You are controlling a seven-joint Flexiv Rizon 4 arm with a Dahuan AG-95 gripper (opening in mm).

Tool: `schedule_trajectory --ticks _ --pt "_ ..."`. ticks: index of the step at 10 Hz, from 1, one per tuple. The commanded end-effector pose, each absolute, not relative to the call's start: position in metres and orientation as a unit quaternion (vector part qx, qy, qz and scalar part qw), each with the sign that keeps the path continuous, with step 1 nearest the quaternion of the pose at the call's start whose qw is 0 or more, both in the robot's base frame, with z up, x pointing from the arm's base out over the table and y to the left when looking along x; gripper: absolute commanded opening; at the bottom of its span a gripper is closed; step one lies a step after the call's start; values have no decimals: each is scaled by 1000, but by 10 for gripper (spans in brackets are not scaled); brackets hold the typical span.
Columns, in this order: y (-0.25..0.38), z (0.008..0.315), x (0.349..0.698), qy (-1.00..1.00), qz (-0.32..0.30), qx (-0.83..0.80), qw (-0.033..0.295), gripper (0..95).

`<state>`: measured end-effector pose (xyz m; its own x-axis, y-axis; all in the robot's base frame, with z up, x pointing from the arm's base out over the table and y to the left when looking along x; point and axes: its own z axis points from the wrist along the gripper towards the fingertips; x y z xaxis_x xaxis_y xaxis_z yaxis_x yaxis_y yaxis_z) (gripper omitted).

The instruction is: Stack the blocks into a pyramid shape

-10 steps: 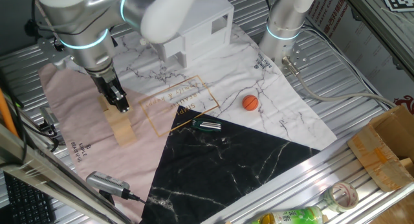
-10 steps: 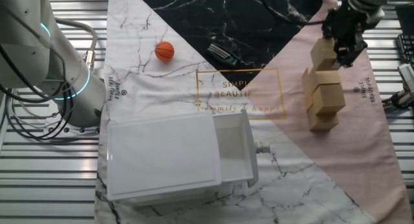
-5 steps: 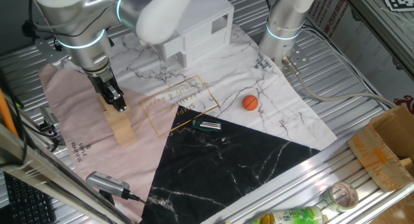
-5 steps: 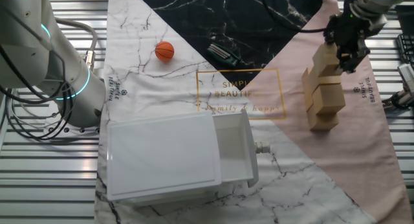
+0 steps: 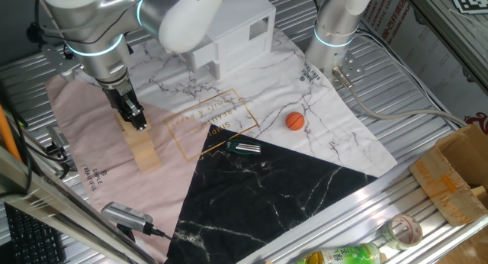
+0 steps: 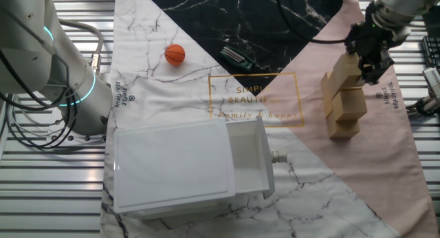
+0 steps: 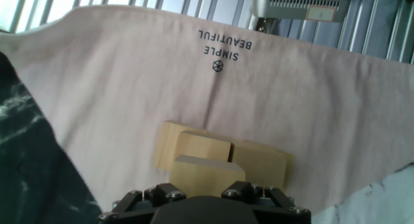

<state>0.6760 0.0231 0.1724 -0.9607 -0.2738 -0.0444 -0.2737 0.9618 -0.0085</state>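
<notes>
Apparently gripper [image 6: 368, 58] grips top block [image 6: 344, 71] on the blocks [image 6: 346, 107], pink cloth [image 5: 84, 134] beside white house [image 6: 185, 166]; fingers hidden, so grip uncertain. Placement centres apex for pyramid.

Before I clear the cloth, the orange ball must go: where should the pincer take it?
Probably from straight above, closing on the orange ball across its widest middle. It is round, so an off-centre grip could slip, and it lies alone on the cloth with room all round.
</notes>
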Motion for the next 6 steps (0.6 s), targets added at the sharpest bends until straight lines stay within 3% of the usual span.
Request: schedule_trajectory --ticks 1,6 --pt "23 172 676 990 -2 -136 24 0" --pt "18 169 676 989 -3 -143 28 0"
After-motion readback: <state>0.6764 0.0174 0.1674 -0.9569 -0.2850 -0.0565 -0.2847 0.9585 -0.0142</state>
